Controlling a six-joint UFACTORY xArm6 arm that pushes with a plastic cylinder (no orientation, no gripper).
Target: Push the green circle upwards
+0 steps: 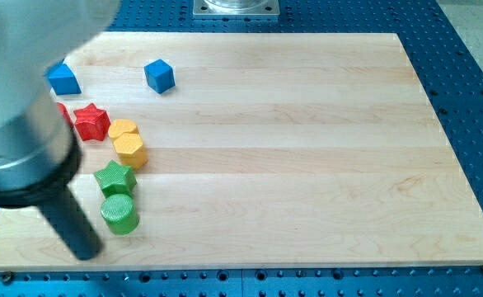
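Observation:
The green circle [119, 213] is a short green cylinder near the board's lower left. A green star [114, 176] sits just above it, touching or nearly so. My tip [85, 249] is the lower end of the dark rod, just left of and slightly below the green circle, with a small gap between them. The arm's large blurred body covers the view's upper left.
Two yellow blocks, a round one [123, 129] and a hexagon [130, 149], stand above the green star. A red star [91, 120] lies left of them, with another red block [61, 111] partly hidden by the arm. Two blue blocks [63, 78] [159, 75] sit near the top. The wooden board [307, 165] ends close below my tip.

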